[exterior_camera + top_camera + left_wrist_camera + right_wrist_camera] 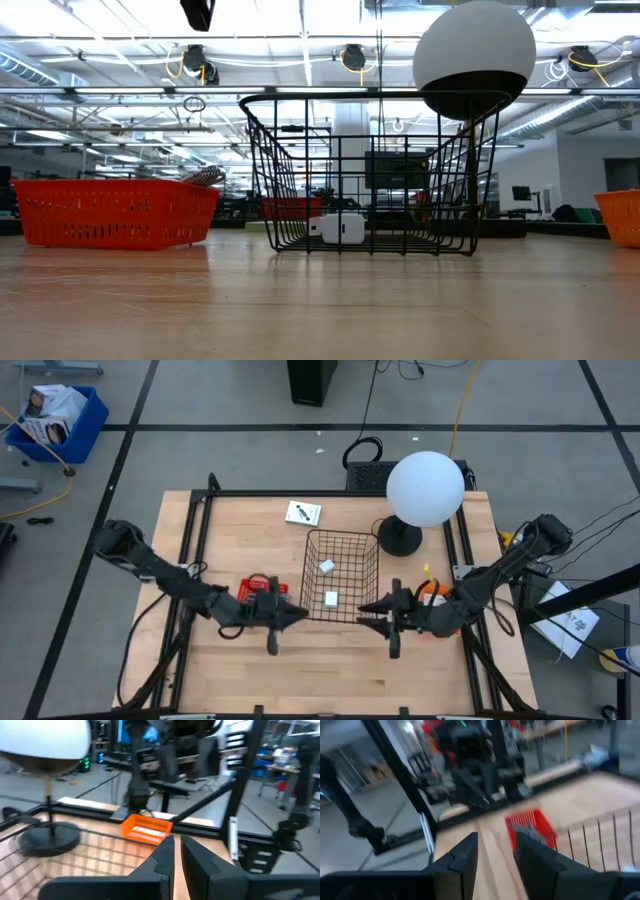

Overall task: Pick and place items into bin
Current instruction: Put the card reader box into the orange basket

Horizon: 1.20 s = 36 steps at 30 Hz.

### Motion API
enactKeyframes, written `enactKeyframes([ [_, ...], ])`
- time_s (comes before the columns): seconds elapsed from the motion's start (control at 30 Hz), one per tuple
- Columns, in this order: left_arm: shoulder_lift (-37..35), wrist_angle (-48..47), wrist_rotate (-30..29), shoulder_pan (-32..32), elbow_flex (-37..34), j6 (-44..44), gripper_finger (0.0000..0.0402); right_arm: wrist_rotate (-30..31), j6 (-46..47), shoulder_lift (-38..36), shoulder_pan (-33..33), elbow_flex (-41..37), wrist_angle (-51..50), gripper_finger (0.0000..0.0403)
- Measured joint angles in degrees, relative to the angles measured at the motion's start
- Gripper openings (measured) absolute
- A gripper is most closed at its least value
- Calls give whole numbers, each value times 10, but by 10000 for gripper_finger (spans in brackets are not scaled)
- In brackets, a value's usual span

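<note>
Items: you have two white blocks (328,582) lying inside the black wire bin (341,574) at bench (330,670) centre. One white card (302,513) lies beyond it; its marks are unreadable. Left jaws (298,617) are pressed together; right jaws (366,607) are slightly spread, both empty.

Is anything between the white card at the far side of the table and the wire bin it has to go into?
Nothing visible. In the high view the white card lies on bare wood just beyond the wire bin, whose top is open. The lamp stands off to one side, clear of that path.
</note>
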Motion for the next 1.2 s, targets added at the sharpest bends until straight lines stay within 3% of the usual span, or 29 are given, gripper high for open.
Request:
enactKeyframes([
  [0.2, -75, -98, -29, 53, 0, -7, 35, 2, -183, 4, -32, -58, 154, 110],
  [0.4, -128, -194, -50, 131, 0, -4, 35, -12, -226, 26, -75, -66, 150, 15],
  [0.57, -149, -219, -44, 226, 0, -4, 35, -31, -244, 31, -111, -66, 152, 2],
  [0.67, -154, -229, 11, 294, 0, -4, 35, -31, -244, 31, -127, -66, 142, 2],
  [0.83, -153, -269, 151, 418, 1, -28, 35, -32, -262, 31, -129, -66, 129, 1],
  [0.97, -145, -331, 209, 505, 14, -71, 35, -32, -266, 31, -128, -66, 116, 1],
  [1.1, -114, -379, 324, 587, 41, -114, 27, -31, -266, 31, -129, -66, 91, 1],
  [1.2, -78, -395, 363, 623, 71, -111, 6, -30, -266, 31, -129, -66, 82, 0],
])
